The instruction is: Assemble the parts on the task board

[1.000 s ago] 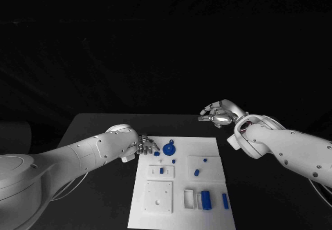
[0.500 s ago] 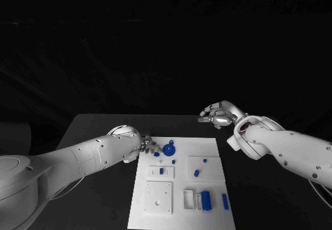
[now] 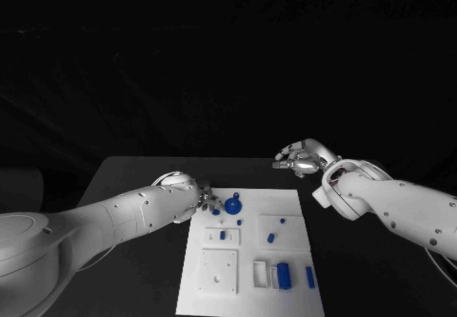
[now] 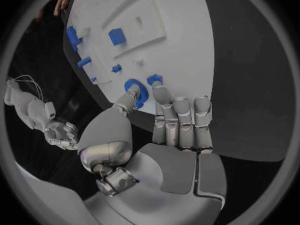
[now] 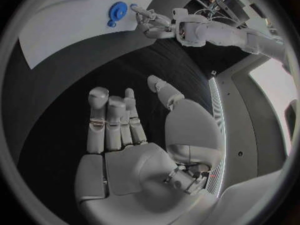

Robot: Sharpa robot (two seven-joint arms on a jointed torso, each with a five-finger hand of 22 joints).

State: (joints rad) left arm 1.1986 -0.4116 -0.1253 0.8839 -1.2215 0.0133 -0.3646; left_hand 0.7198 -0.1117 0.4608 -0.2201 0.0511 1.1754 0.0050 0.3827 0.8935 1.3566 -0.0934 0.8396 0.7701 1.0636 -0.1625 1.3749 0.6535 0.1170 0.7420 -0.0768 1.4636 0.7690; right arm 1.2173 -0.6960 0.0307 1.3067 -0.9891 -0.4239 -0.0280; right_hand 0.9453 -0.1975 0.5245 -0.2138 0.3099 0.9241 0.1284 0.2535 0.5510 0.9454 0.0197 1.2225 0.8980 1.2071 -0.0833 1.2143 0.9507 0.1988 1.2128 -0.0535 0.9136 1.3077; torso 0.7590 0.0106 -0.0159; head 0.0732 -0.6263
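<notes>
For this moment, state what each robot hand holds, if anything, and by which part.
Nothing is held. The left hand reaches toward the blue round part on the task board, its fingers apart and empty. The right hand hangs open above the table.

The white left arm reaches in so its silver many-fingered left hand (image 3: pixel 204 199) hovers at the far left corner of the white task board (image 3: pixel 249 290), fingers apart, holding nothing. The silver right hand (image 3: pixel 300 157) hangs raised beyond the board's far right corner, fingers loosely curled, empty.
</notes>
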